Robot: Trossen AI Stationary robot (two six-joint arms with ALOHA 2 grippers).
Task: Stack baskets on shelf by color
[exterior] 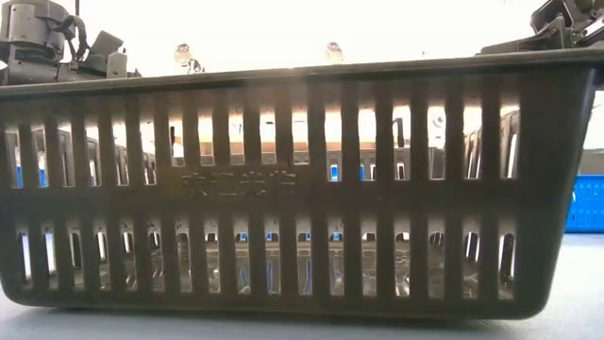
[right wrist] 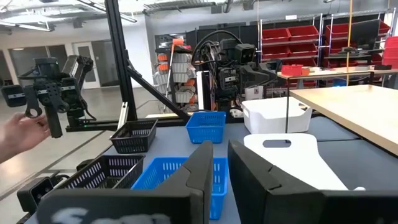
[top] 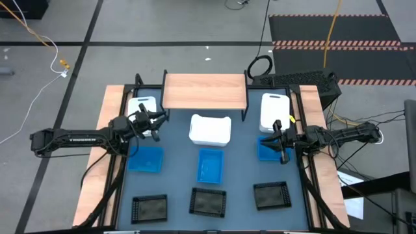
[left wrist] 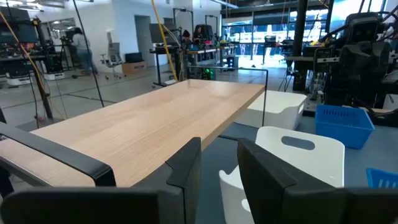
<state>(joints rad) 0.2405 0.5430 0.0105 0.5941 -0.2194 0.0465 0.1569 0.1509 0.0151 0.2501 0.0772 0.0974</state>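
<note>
The light-wood shelf (top: 205, 91) stands at the table's far edge. Three white baskets (top: 143, 107) (top: 210, 129) (top: 274, 110) sit on the mat in front of and beside it. Three blue baskets (top: 145, 158) (top: 210, 165) (top: 268, 148) form a middle row. Three black baskets (top: 149, 208) (top: 208, 201) (top: 271, 195) line the near edge. My left gripper (top: 156, 123) (left wrist: 219, 171) hovers at shelf height by the left white basket (left wrist: 298, 149), narrowly open and empty. My right gripper (top: 281, 140) (right wrist: 221, 162) hovers over the right blue basket (right wrist: 180, 174), narrowly open and empty.
The middle black basket (exterior: 283, 179) fills the low view. A black frame (top: 123, 104) runs along both sides of the blue-grey mat. A person's hand (right wrist: 25, 130) shows in the room beyond the table. A large black box stands behind the table's far right corner.
</note>
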